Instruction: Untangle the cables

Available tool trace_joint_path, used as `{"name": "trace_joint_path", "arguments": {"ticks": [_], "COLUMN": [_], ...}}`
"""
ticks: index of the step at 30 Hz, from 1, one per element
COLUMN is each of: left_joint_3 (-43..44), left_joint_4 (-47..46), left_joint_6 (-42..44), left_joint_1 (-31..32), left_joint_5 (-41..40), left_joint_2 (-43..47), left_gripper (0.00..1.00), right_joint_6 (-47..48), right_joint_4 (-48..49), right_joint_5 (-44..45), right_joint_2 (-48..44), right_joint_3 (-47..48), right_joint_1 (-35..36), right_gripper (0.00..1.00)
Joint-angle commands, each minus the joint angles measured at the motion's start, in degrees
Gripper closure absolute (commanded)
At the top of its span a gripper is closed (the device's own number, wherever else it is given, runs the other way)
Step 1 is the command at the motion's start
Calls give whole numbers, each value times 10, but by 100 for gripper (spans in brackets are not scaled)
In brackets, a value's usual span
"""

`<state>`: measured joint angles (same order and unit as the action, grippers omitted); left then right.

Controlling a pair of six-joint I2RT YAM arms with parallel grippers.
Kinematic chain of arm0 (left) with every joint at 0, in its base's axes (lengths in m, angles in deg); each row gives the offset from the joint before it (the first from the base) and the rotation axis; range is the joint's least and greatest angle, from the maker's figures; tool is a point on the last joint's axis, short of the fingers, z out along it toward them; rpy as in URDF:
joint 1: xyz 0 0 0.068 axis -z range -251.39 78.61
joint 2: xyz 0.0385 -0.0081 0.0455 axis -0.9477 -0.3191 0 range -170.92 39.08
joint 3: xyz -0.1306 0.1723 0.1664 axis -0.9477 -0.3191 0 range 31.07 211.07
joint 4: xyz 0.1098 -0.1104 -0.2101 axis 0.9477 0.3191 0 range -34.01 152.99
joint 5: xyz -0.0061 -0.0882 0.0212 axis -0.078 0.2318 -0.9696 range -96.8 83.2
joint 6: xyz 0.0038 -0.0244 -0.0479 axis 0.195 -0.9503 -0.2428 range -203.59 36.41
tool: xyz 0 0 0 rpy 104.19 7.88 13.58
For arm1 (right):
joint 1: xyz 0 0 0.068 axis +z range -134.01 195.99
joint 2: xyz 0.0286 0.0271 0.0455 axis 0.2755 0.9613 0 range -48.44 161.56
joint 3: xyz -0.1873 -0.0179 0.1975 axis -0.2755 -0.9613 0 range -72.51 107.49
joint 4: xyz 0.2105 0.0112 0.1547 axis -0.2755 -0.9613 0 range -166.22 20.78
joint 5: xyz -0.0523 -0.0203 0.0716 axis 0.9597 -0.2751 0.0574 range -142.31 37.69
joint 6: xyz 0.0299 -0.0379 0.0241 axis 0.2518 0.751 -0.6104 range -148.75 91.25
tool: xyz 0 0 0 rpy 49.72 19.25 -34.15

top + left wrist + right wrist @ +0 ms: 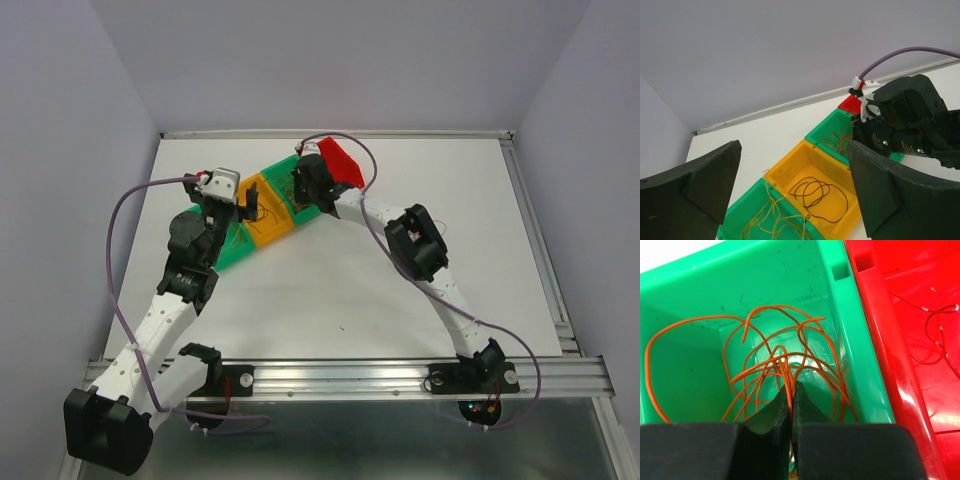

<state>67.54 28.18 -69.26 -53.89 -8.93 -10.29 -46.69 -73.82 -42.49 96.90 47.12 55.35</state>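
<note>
Seemingly, most of the sorting is done. The orange cables (770,365) are gathered in the far green bin (700,285), red cables (935,335) in the red bin (880,315) beside it, a dark cable (820,192) in the yellow bin (785,162), and yellow cables (770,220) in the near green bin (747,197). The right gripper (790,390) is pressed together, apparently on an orange strand inside its bin. The left gripper (792,165) is held spread wide and empty. Releasing that strand is judged to be what comes next.

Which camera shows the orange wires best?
The right wrist view: the orange wires fill it, looping in a green bin, with the right gripper shut on some strands. The left wrist view shows them small, partly behind the right arm. From the top external view they are too small to make out.
</note>
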Motion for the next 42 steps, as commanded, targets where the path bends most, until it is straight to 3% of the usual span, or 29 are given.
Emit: {"name": "trace_joint_path", "arguments": {"ticks": [1, 5, 6, 7, 8, 19, 22, 24, 28, 29, 30, 34, 35, 38, 42], "left_joint_3": [26, 28, 29, 29, 29, 31, 32, 32, 34, 36, 37, 39, 37, 33, 33], "left_joint_4": [-21, -17, -17, -15, -15, -14, -12, -11, -4, 2, 5, 13, 13, 15, 20], "left_joint_6": [3, 4, 3, 3, 4, 7, 7, 6, 13, 16, 17, 25, 27, 32, 35], "left_joint_1": [-5, -4, -5, -4, -4, -4, -4, -5, -4, -4, -5, -3, -2, 3, 11], "left_joint_5": [10, 12, 13, 13, 13, 18, 19, 19, 79, 102, 102, 153, 162, 189, 241], "left_joint_2": [8, 4, 2, 2, 2, -2, -5, -6, -16, -19, -22, -36, -35, -35, -40], "left_gripper": [1, 1, 1, 1, 1, 1, 1, 1, 1, 1, 1, 1, 1, 1, 1], "right_joint_6": [4, 20, 32, 42, 60, 105, 111, 109, 95, 83, 74, 11, -3, -78, -131], "right_joint_4": [-29, -36, -39, -40, -40, -39, -39, -39, -40, -40, -40, -49, -54, -89, -126], "right_joint_5": [23, 39, 44, 49, 59, 107, 121, 130, 196, 229, 243, 267, 270, 295, 299], "right_joint_2": [-2, -39, -57, -65, -73, -121, -138, -179, -295, -352, -352, -526, -555, -666, -780], "right_joint_3": [45, 45, 46, 45, 45, 55, 34, 7, -126, -199, -237, -457, -458, -601, -695], "right_joint_1": [0, 1, 5, 8, 12, 33, 36, 37, 35, 35, 35, 14, 8, -20, -72], "right_gripper": [99, 94, 90, 72, 68, 61, 57, 47, 30, 22, 20, 17, 18, 18, 18]}}
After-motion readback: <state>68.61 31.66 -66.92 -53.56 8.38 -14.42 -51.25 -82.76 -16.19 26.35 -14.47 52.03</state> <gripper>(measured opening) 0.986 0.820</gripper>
